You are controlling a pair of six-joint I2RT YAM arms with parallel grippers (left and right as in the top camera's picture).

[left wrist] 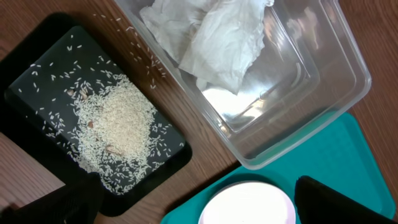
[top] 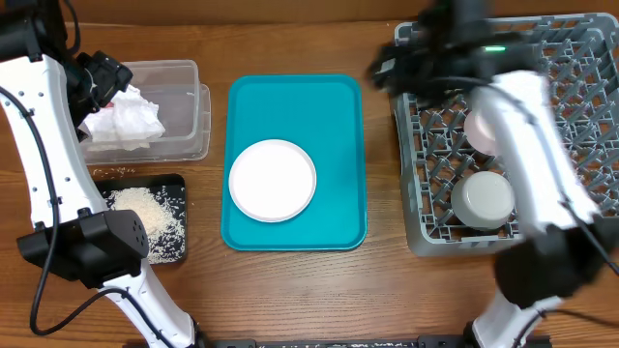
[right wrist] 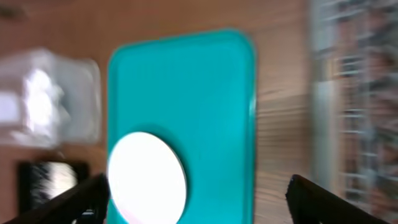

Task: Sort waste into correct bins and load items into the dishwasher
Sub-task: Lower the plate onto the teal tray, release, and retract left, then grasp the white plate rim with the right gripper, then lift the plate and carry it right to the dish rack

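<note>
A round white plate [top: 273,180] lies on the teal tray [top: 338,116]. Crumpled white napkins [top: 123,120] lie in the clear tub [top: 184,97], and rice [top: 145,215] is spread in the black tray [top: 172,186]. In the grey dish rack [top: 580,116] sit a pinkish bowl [top: 480,131] and a pale grey bowl [top: 484,198]. My left gripper [top: 102,77] hovers over the tub's left end, open and empty [left wrist: 196,202]. The right gripper [top: 389,68] is blurred at the rack's far left corner, open with nothing in it [right wrist: 199,199]; its view looks down on the plate [right wrist: 146,177].
In the left wrist view, loose rice grains [left wrist: 140,53] lie on the wood between the black tray [left wrist: 37,37] and the clear tub [left wrist: 323,93]. A strip of bare wood [top: 382,193] separates the teal tray from the rack.
</note>
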